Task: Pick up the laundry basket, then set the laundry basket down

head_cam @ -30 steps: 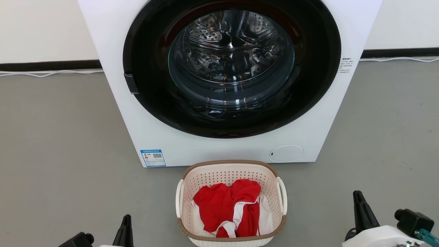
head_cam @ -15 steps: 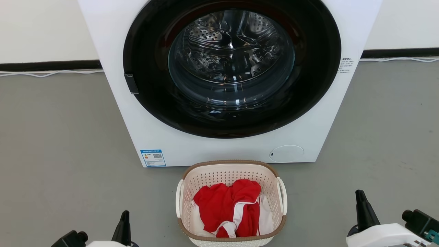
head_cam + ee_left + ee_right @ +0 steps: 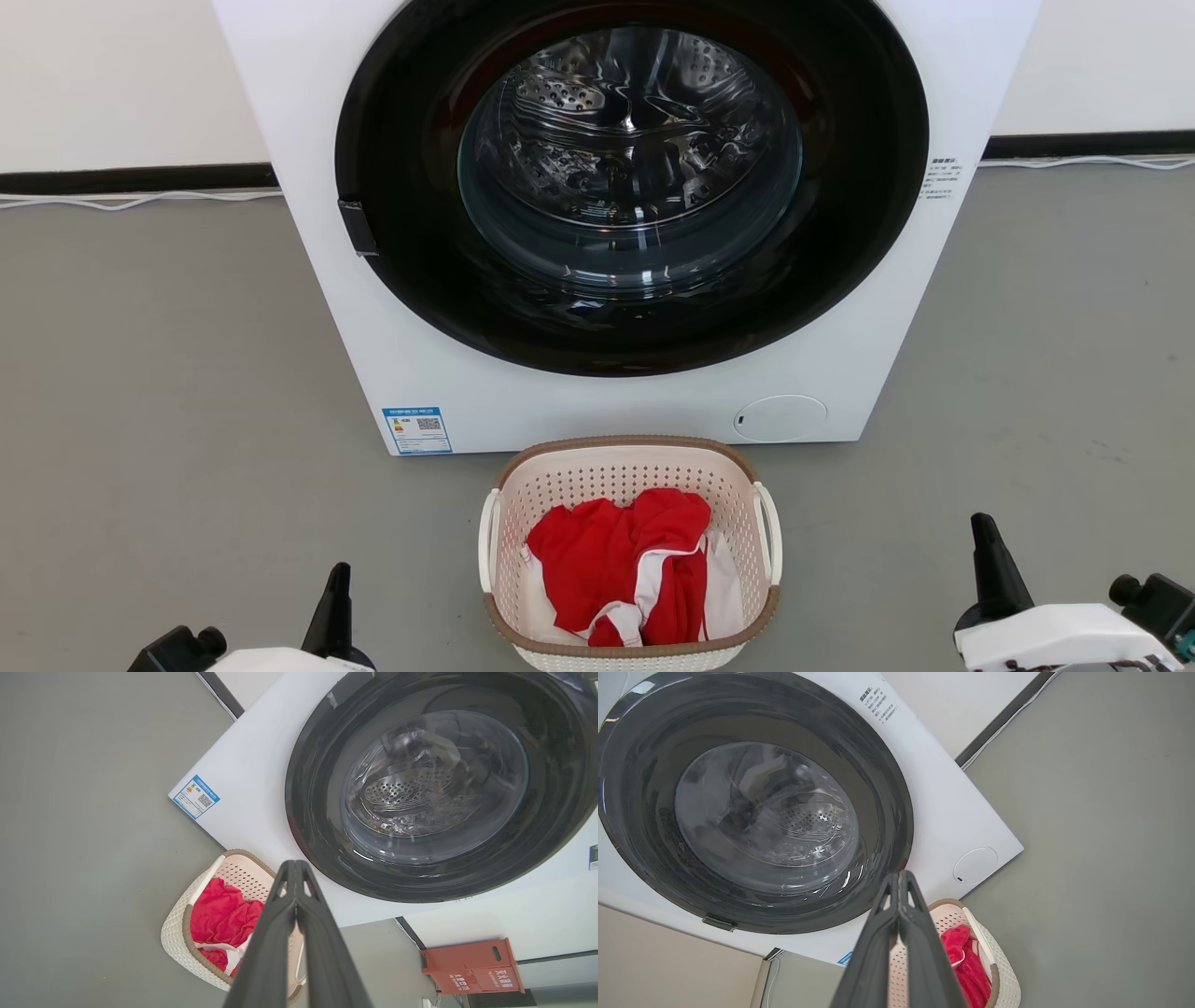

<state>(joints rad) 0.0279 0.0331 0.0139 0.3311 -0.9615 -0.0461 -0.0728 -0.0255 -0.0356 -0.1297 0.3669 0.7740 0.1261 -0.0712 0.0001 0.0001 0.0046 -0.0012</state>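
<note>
- A grey floor (image 3: 168, 373) ran back to a white wall.
- A white front-loading washer (image 3: 616, 411) stood on the floor. Its round dark door was closed, and a bare steel drum showed through the glass.
- The laundry basket (image 3: 624, 441) stood upright on the floor just in front of the washer, centred between the two arms. It was cream with perforated walls and a brown rim, and had a white loop handle (image 3: 486, 541) on each short side.
- A crumpled red and white garment (image 3: 616, 551) lay inside the basket.
- The right tool (image 3: 982, 527) was low on the robot's right, well clear of the basket. Its two dark fingers were pressed together and held nothing.
- The left tool (image 3: 340, 574) was low on the robot's left, also apart from the basket. Its fingers were likewise pressed together and held nothing.
- With the basket on the floor and neither tool holding anything, the scene fitted either stage: a basket waiting to be lifted, or one already set down again. These views could not settle which.
- Any lift would call for spread fingers at the handles or rim, one arm on each side, with the basket kept level.
</note>
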